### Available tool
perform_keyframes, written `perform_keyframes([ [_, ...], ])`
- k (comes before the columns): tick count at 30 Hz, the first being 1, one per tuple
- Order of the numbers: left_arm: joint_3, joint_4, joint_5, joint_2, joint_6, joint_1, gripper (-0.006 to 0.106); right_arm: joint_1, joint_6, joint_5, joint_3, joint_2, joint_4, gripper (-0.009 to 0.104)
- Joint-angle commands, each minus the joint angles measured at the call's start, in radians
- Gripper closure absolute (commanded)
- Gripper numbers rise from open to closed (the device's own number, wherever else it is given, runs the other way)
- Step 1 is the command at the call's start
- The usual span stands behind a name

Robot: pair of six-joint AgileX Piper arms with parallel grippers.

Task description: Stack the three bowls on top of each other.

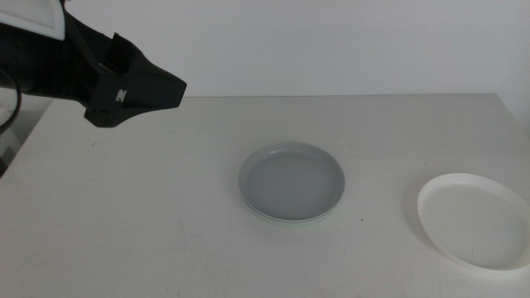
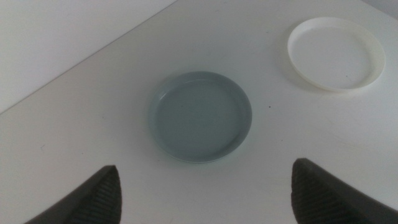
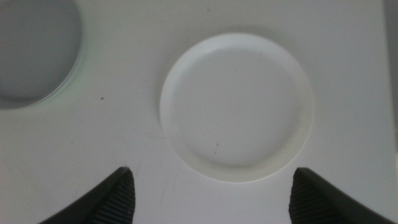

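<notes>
Table (image 1: 166, 215): white surface carrying all the dishes; a pale wall rises behind its far edge.
Pale grey bowl (image 1: 291, 180): shallow round dish near the table's centre, upright, nested on a second dish.
Mint green bowl (image 1: 286, 218): only a thin pale-green rim shows under the near edge of the grey one; the two are stacked and touching.
White bowl (image 1: 474, 218): shallow round dish at the near right of the table, upright, standing alone and well apart from the stack; its right edge runs past the picture border in the middle view.
Left gripper (image 2: 205, 186): held in the air above the far left part of the table, seen in the middle view as a dark wedge entering from the left; jaws spread wide with nothing between them; the wrist view looks down on the grey bowl (image 2: 200, 116) and, beyond it, the white bowl (image 2: 336, 53).
Right gripper (image 3: 211, 193): out of the middle view; poised above the white bowl (image 3: 236, 115), jaws spread wide and holding nothing; the stack (image 3: 34, 53) lies off to one side.
</notes>
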Motion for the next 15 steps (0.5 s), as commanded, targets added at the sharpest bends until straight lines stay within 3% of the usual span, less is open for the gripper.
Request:
perform_keyframes([
  [1,-0.022,-0.022,-0.055,-0.02,-0.012,0.001,-0.005,-0.102,-0.064,-0.028,-0.039,0.056,0.083,0.032],
  [3,-0.022,-0.022,-0.055,-0.02,-0.012,0.001,-0.005,-0.171,-0.091,-0.033,-0.039,0.117,0.106,0.032],
  [5,-0.022,-0.022,-0.055,-0.02,-0.012,0.001,-0.005,-0.208,-0.096,-0.037,-0.037,0.168,0.079,0.032],
  [9,-0.022,-0.022,-0.055,-0.02,-0.012,0.001,-0.005,-0.217,-0.1,-0.086,-0.036,0.236,0.034,0.032],
  [15,-0.022,-0.022,-0.055,-0.02,-0.012,0.001,-0.005,-0.22,-0.117,-0.161,-0.036,0.335,0.03,0.032],
])
